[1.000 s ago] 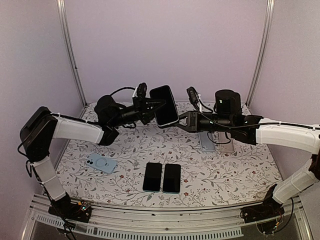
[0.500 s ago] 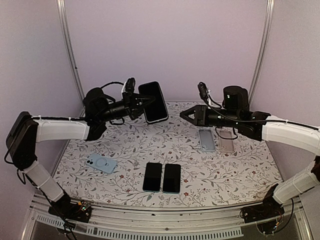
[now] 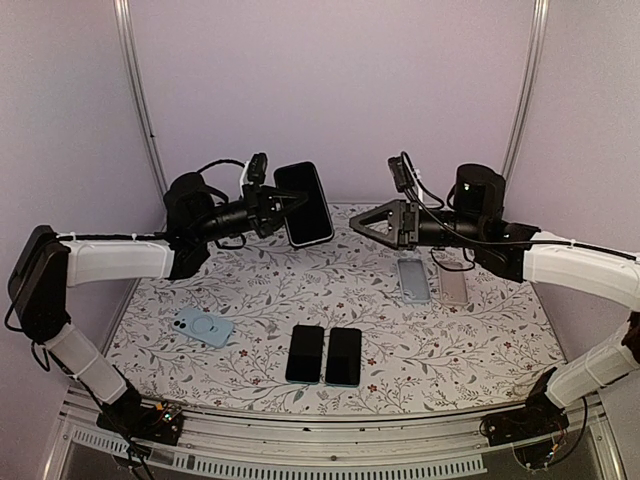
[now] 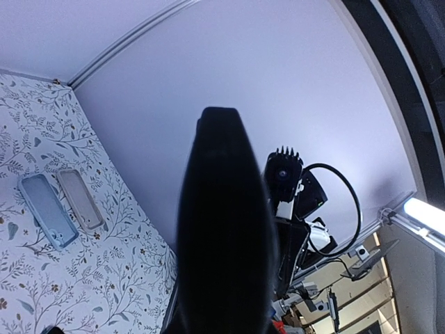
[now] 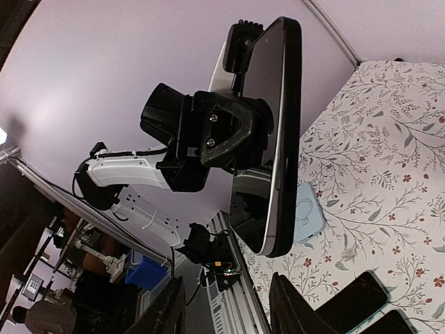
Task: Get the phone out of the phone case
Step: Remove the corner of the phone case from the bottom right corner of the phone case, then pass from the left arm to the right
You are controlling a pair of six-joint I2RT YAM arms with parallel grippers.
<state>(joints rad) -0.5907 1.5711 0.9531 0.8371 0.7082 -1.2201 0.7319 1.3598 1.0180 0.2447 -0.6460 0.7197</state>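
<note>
On the near left of the flowered table (image 3: pixel 250 300) a light blue case (image 3: pixel 202 326) with a ring on its back lies flat. Above and beyond it the left arm (image 3: pixel 120 258) stretches toward the centre. The left gripper (image 3: pixel 283 205) is clamped tight on the phone (image 3: pixel 305 203), holding it high over the far part of the table, just left of centre, well clear of the cloth. The phone stands nearly upright with its dark face toward the top camera. In the left wrist view it is a dark slab seen edge-on (image 4: pixel 222 229). Whether a case still wraps it cannot be told. Near the front centre two dark phones (image 3: pixel 324 355) lie side by side, touching or almost so. To the right of the held phone the right gripper (image 3: pixel 356 227) hangs at about the same height, pointed at it but apart from it. In its own wrist view its fingers (image 5: pixel 170 309) are spread with nothing between them. Farther right, on the cloth below that arm, a bluish case (image 3: pixel 412 279) and a clear case (image 3: pixel 453 285) lie just beside each other.
</note>
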